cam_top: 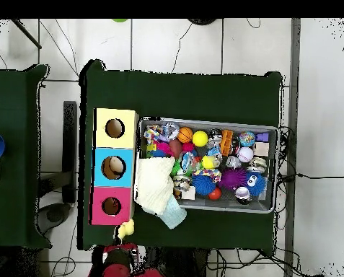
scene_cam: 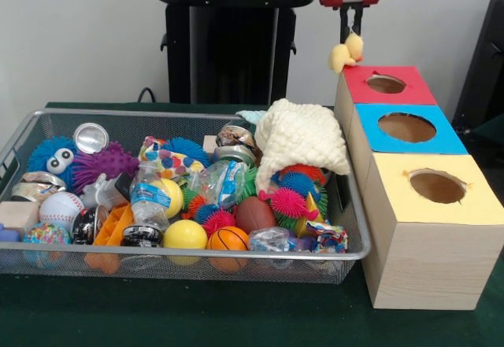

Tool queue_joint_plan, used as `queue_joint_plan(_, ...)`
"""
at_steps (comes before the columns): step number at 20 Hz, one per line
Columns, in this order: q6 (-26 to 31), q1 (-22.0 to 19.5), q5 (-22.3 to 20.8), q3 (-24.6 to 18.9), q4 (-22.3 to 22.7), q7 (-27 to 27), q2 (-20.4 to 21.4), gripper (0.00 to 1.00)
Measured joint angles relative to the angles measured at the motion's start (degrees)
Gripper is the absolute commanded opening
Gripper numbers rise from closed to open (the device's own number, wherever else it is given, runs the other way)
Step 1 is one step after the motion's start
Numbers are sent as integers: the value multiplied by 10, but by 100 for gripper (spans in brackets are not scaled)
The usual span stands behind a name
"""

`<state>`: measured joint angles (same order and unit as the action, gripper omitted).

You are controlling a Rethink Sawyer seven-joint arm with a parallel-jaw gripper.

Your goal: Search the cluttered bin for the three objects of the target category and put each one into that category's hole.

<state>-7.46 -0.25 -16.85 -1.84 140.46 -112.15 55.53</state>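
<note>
My gripper [scene_cam: 350, 32] hangs at the far right, just behind the red-topped box, shut on a small yellow soft toy [scene_cam: 346, 51] that dangles above the table beside the box's back edge. The toy also shows in the overhead view [cam_top: 125, 229]. The red box's round hole [scene_cam: 386, 84] is open and shows nothing inside. The wire mesh bin [scene_cam: 197, 116] is full of toys. A yellow ball [scene_cam: 186, 234], an orange basketball-style ball [scene_cam: 228, 239] and a small baseball [scene_cam: 61, 206] lie along its near side. No tiger-striped ball shows.
The blue-topped box [scene_cam: 441, 138] and the yellow-topped box [scene_cam: 472, 205] stand in a row with the red one, right of the bin. A white knitted cloth [scene_cam: 299, 137] drapes over the bin's right end. Spiky pom balls [scene_cam: 289, 202], a small plastic bottle [scene_cam: 150, 199] and tins fill the bin.
</note>
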Motion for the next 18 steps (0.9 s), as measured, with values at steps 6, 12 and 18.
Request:
queue_joint_plan(6, -4, 18, 19, 16, 0, 0, -6, 0)
queue_joint_plan(12, -4, 48, 41, 34, 0, 0, 3, 0)
queue_joint_plan(18, -4, 52, 51, 35, 0, 0, 16, 0)
